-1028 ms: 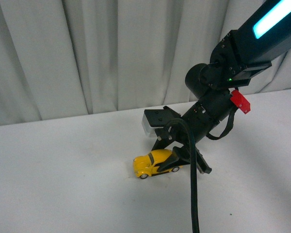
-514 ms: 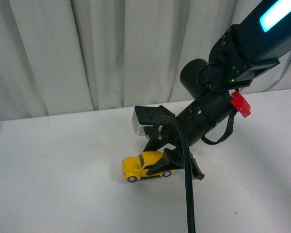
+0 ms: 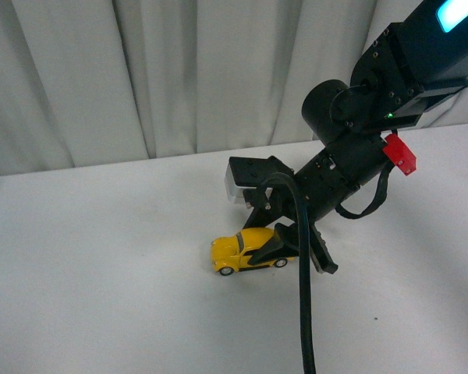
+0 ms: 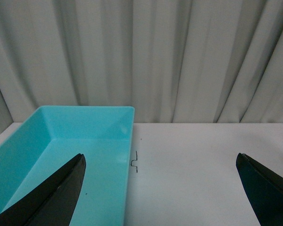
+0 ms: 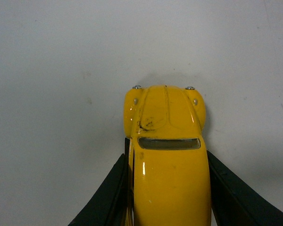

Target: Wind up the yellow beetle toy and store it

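**Yellow beetle toy gripped on the table by the right claw**

The yellow beetle toy [image 3: 244, 251] stands on its wheels on the white table [image 3: 101, 273], about midway across the surface and well clear of the far edge where the curtain [image 3: 140, 78] hangs. In the front view its rounded nose points toward the robot's left. The right wrist view looks down along the toy [image 5: 167, 155]: yellow bonnet, dark windscreen strip, and a small dark scuff on the paint just ahead of the glass.

The right claw [image 3: 264, 249] is closed on the toy's rear half, with one black finger [image 5: 108, 197] pressed against each flank. The nose sticks out beyond the fingertips. The right arm slants down to the toy from the table's far right, with a thick black cable [image 3: 304, 304] looping over the wrist and a small red tag [image 3: 400, 154] higher up.

The left claw [image 4: 160, 160] is spread wide and holds nothing, and it hangs above the table. Under it lies a turquoise bin [image 4: 85, 109], open at the top, with its far end near the table edge below the curtain. A small dark mark [image 4: 135, 163] shows on the table just beside the bin's wall.
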Controlling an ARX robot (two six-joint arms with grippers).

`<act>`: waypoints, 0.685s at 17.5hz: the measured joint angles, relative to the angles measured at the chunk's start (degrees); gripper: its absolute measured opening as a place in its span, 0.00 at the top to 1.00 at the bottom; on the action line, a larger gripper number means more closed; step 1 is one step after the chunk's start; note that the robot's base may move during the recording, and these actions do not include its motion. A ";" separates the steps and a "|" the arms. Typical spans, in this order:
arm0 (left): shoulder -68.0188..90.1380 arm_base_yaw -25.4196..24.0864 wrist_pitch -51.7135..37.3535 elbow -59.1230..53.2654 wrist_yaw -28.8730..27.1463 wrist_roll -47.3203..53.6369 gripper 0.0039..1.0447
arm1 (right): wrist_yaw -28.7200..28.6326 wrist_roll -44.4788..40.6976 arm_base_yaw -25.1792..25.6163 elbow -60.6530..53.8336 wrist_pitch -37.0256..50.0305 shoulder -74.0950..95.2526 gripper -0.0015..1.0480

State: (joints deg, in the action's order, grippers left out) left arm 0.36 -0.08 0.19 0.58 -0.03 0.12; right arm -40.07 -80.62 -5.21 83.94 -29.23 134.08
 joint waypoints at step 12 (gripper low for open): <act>-0.02 0.00 0.00 0.00 0.00 0.02 0.06 | -2.91 -9.62 12.90 -8.31 -1.33 -2.49 0.61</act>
State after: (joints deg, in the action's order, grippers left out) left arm 0.34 -0.08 0.19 0.58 -0.03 0.14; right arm -42.98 -90.24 7.68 75.64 -30.57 131.59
